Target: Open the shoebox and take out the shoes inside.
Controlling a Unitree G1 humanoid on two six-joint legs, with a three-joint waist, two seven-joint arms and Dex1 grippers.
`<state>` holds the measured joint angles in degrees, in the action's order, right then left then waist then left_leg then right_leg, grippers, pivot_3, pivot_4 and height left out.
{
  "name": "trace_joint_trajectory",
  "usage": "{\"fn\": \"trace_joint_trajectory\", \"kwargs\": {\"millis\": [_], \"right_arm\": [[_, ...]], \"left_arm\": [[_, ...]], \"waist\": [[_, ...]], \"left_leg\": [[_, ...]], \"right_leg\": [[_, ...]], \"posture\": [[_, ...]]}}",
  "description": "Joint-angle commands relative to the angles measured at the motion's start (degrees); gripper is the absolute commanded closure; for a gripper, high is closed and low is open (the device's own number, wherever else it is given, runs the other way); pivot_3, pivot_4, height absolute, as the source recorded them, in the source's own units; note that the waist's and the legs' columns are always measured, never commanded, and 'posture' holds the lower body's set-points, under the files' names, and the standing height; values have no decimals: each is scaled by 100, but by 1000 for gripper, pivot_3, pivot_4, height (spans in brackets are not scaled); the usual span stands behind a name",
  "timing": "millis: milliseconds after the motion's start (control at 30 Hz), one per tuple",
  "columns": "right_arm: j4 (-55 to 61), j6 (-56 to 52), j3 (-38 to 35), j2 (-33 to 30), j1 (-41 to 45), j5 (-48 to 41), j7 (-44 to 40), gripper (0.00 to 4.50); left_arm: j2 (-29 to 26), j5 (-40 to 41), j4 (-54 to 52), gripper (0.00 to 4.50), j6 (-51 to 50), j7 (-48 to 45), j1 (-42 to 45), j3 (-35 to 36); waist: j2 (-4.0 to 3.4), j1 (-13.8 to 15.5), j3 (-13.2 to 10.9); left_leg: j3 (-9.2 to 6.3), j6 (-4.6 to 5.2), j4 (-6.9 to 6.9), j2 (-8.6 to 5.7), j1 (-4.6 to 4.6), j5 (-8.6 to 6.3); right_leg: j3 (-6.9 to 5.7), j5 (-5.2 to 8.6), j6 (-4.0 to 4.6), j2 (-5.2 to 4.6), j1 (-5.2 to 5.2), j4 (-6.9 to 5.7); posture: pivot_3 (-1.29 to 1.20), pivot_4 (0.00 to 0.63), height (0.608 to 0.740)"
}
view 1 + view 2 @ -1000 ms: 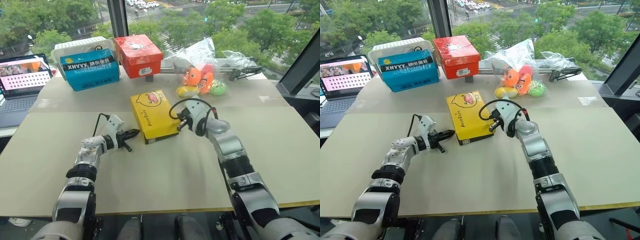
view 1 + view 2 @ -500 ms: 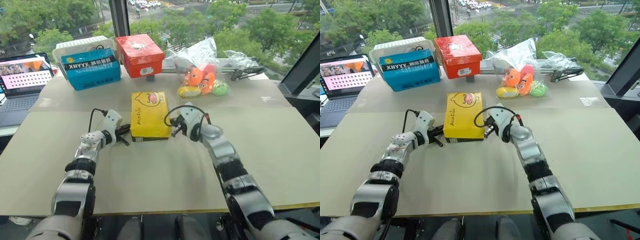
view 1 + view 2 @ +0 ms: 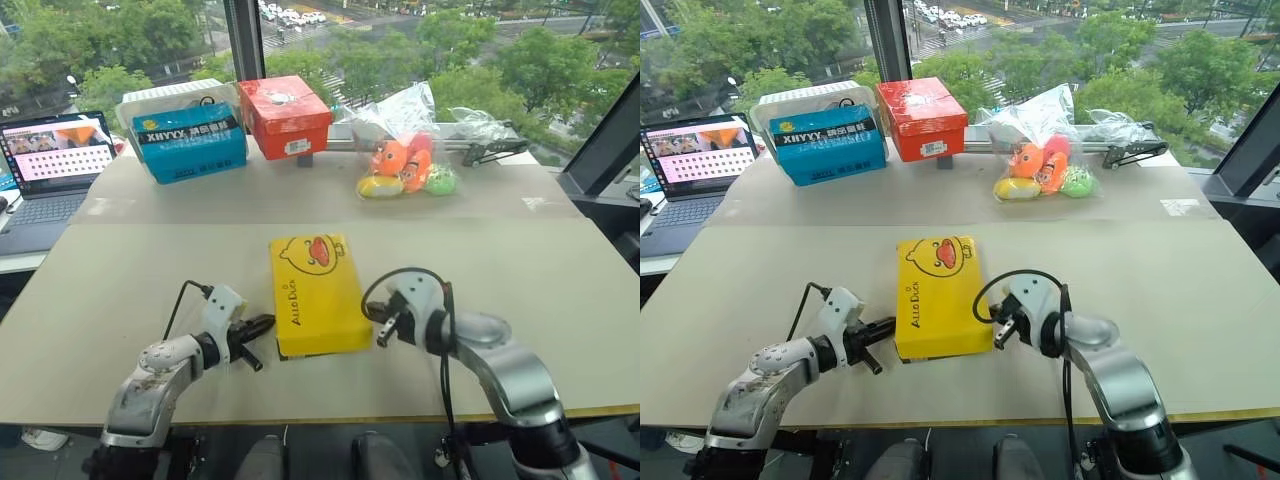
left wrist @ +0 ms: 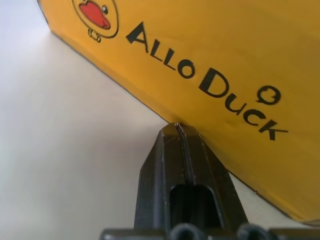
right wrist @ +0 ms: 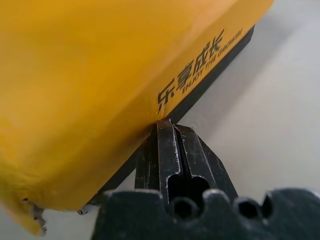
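On my table [image 3: 560, 300], near the front edge, I list one yellow shoebox [image 3: 318, 295] with a duck print, lid shut and lying flat, its long side running away from me. My left gripper [image 3: 262, 326] sits at the box's left near corner, fingers pressed together with nothing between them, tip touching the lower edge of the box wall in the left wrist view. My right gripper [image 3: 378, 318] sits at the box's right near corner, fingers likewise pressed together and empty, tip against the dark side wall under the lid edge. Along the far edge I note a blue box [image 3: 190, 147], a red box [image 3: 284, 116], a clear bag of plush toys [image 3: 408, 165], and a laptop [image 3: 45, 165] at far left.
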<state>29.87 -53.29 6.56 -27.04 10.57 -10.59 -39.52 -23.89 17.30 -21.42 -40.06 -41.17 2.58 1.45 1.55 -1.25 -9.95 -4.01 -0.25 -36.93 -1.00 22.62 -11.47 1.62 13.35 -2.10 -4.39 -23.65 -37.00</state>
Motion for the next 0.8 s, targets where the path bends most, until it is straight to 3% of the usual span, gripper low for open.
{"fn": "trace_joint_trajectory", "kwargs": {"millis": [33, 233, 400, 533, 700, 733, 800], "right_arm": [[618, -254, -102, -248, -236, -388, -134, 4477], [369, -154, -355, -506, -277, -533, -67, 4477], [-4, 65, -429, -724, 108, -559, -178, 4477], [-384, 359, -561, -1187, 366, -592, -562, 4477], [-836, 760, -550, -1581, 593, -647, -947, 4477], [-899, 823, -529, -1609, 611, -647, -983, 4500], [-1052, 924, -486, -1595, 666, -635, -984, 4500]], "left_arm": [[59, 388, -570, 4500, -140, -8, 51, -179], [-150, 239, -252, 4500, 124, 43, 145, -48], [-659, 128, -41, 4500, 447, -214, 33, 19], [-1695, 13, 405, 4500, 1201, -1144, -9, 233], [-2796, 629, 752, 4500, 1373, -2320, 613, 813], [-2907, 696, 805, 4004, 1345, -2390, 751, 891], [-3122, 862, 848, 3501, 1263, -2583, 1006, 986]], "waist": [[0, 27, 0], [2, 38, -1], [2, 23, -1], [2, 32, -2], [6, 51, -5], [8, 62, -6], [9, 60, -6]], "left_leg": [[3, 0, 0, 0, 0, 0], [13, 0, 1, 0, 13, 0], [21, 0, 0, 2, 11, 0], [28, 0, 3, 4, 29, 0], [40, 1, 1, 7, 42, 0], [41, 1, 0, 8, 45, 0], [41, 1, 0, 9, 46, 0]], "right_leg": [[0, 2, 0, 0, 0, 0], [2, 5, -3, 0, -9, 10], [4, 5, -2, 0, -8, 10], [6, 6, 0, 2, -34, 11], [9, 3, 4, 1, -49, 9], [8, 4, 3, 1, -50, 9], [5, 4, 2, 1, -49, 15]], "posture": [[0, 150, 740], [0, 150, 740], [0, 150, 740], [0, 150, 740], [0, 150, 740], [0, 150, 740], [0, 150, 740]]}}
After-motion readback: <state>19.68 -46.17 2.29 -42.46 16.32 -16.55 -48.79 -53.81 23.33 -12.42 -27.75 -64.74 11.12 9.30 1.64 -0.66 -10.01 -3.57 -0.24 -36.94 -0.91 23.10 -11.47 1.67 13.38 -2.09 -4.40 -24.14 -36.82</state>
